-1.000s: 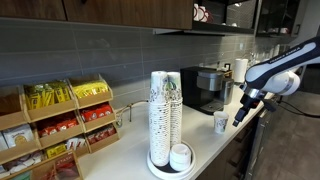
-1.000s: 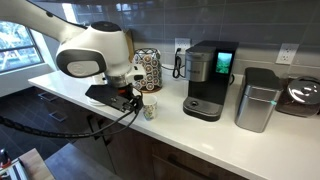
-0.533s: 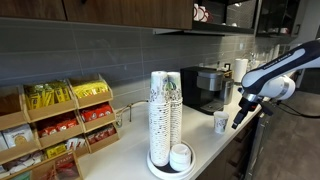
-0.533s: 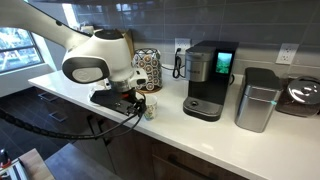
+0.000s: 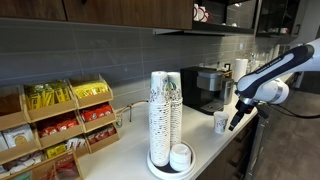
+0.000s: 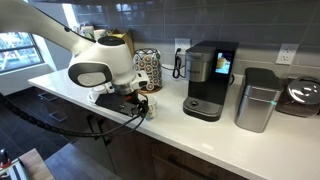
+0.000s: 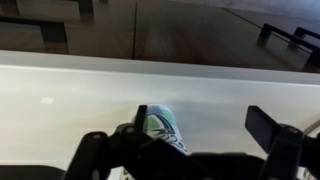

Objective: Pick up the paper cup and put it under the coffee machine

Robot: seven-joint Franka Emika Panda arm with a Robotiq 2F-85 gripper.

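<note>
1. One small white paper cup [image 6: 150,108] is standing upright on the white countertop [image 6: 200,135], out in front of the coffee machine [image 6: 208,80] and off to the side, clear of its front recess and not touching it.
2. In an exterior view the same cup [image 5: 220,122] is sitting near the counter's front edge, nearer the edge than the coffee machine [image 5: 205,90] is.
3. The Robotiq gripper [image 6: 143,103] is hanging low just beside the cup, on the cup's far side from the coffee machine. The white Panda arm [image 6: 100,70] is reaching in from that side.
4. In the wrist view the gripper [image 7: 185,145] is showing its jaws spread apart. The cup [image 7: 160,127] is standing beside the gripper, partly behind the left finger, with its patterned side in view. I cannot tell whether either finger is touching it.
5. A silver-grey canister [image 6: 258,100] is standing just beside the coffee machine, on the side away from the cup.
6. A patterned container [image 6: 148,68] is standing by the wall, back from the cup and apart from the coffee machine.
7. Tall stacks of nested cups [image 5: 165,110] are standing farther along the counter from the coffee machine, on the side away from the single cup.
</note>
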